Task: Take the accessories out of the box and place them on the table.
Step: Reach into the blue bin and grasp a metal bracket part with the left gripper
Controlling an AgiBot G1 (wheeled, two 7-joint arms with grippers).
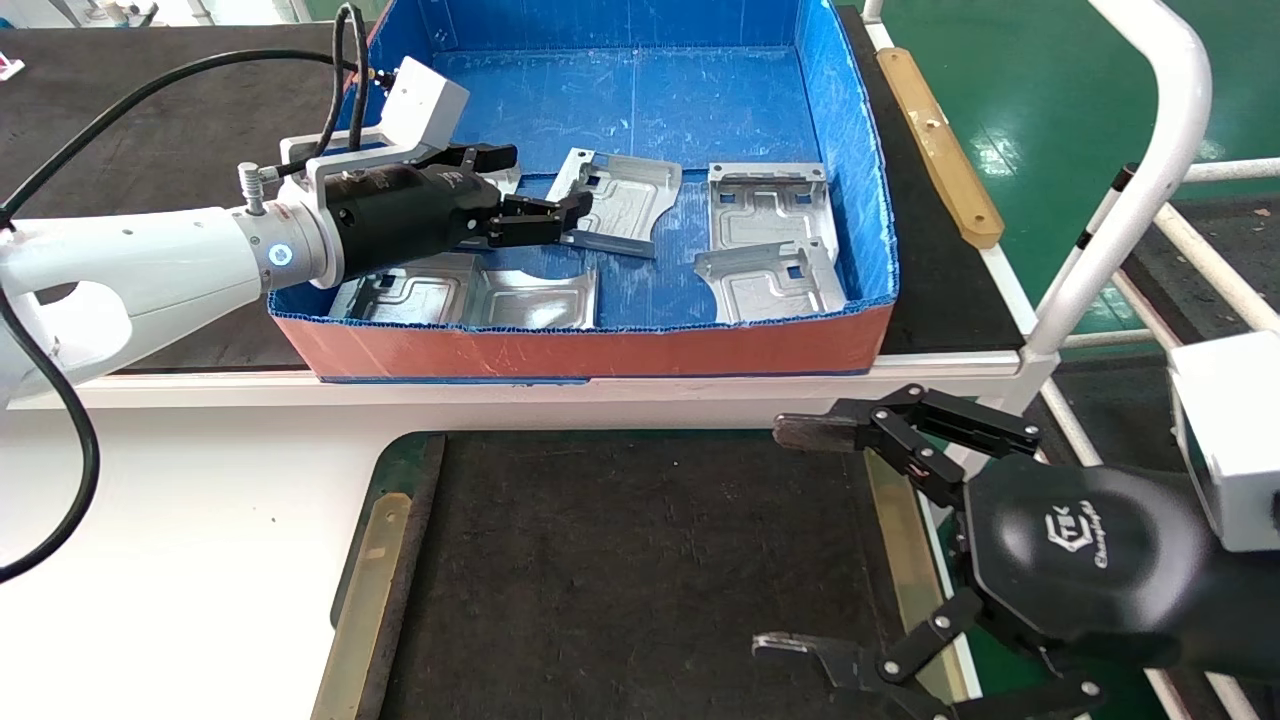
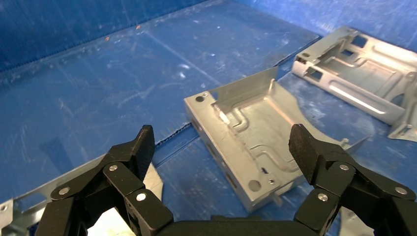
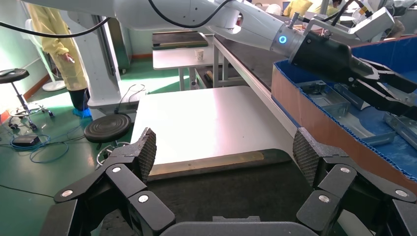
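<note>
Nearest, the right gripper (image 1: 790, 540) idles with fingers spread wide over the dark surface (image 1: 640, 560). Farther off, inside the box (image 1: 600, 350), the left gripper (image 1: 555, 195) hangs with fingers parted and empty; the accessory (image 2: 255, 142) lies just ahead between them, long axis running away from the fingers.

left gripper (image 2: 219, 147) spread wide above a silver accessory (image 2: 248, 142) (flange upward) on the box (image 2: 98, 88) floor.
</note>
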